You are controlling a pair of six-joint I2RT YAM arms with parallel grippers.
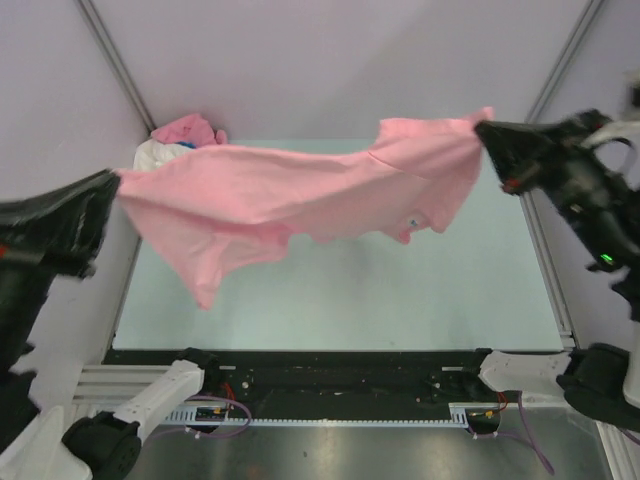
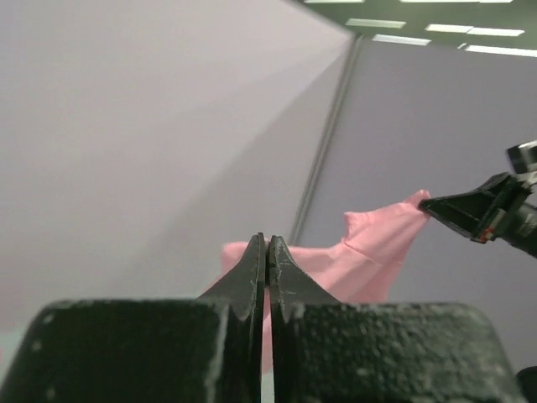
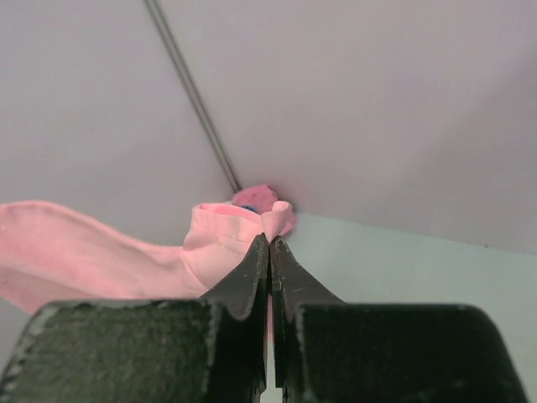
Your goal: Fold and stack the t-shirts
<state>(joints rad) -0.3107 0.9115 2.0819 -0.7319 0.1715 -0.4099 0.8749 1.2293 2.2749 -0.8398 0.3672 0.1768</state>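
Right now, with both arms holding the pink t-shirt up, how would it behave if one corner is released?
Probably floppy: the pink t-shirt sags and drapes between the two grips. It seems light, since the fingers pinch only its edges. Released, it would likely drop and crumple.

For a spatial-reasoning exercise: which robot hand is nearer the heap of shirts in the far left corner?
Left. The left hand, gripping the pink t-shirt, is well above the heap, but nearer to it; the right hand holds the shirt's other end, far to its right.

2 pink t-shirts point(image 1: 280, 195) point(image 1: 187, 128); 1 white t-shirt point(image 1: 150, 155), possibly more beneath; 2 grippers point(image 1: 118, 180) point(image 1: 478, 128); 1 table point(image 1: 400, 295)
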